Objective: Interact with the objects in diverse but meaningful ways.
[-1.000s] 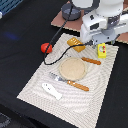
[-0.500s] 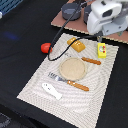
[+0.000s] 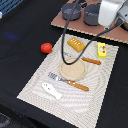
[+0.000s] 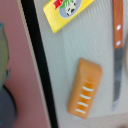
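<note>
Four toys are spread around the striped mat (image 3: pixel 35 85). The orange ridged loaf (image 3: pixel 75 44) (image 4: pixel 85 87) lies at its far side, and the yellow packet (image 3: pixel 102 50) (image 4: pixel 66 11) with a red-white mark lies near the far corner at the exterior view's right. The red tomato ball (image 3: pixel 46 47) rests on the black table just off the mat's edge. The white fish piece (image 3: pixel 51 90) lies at the near end. My gripper (image 3: pixel 107 24) hangs high over the back right, apart from all of them. Its fingers do not show in either view.
A tan plate (image 3: pixel 73 69) sits mid-mat, with a wooden-handled knife (image 3: pixel 91 61) (image 4: pixel 117 30) and a fork (image 3: pixel 67 81) beside it. Two grey pots (image 3: pixel 71 11) (image 3: pixel 92 15) stand on a brown board (image 3: pixel 60 20) behind. A black cable loops over the mat's far part.
The arm has drawn up and back toward the exterior view's upper right, uncovering the yellow packet. The toys have stayed where they were.
</note>
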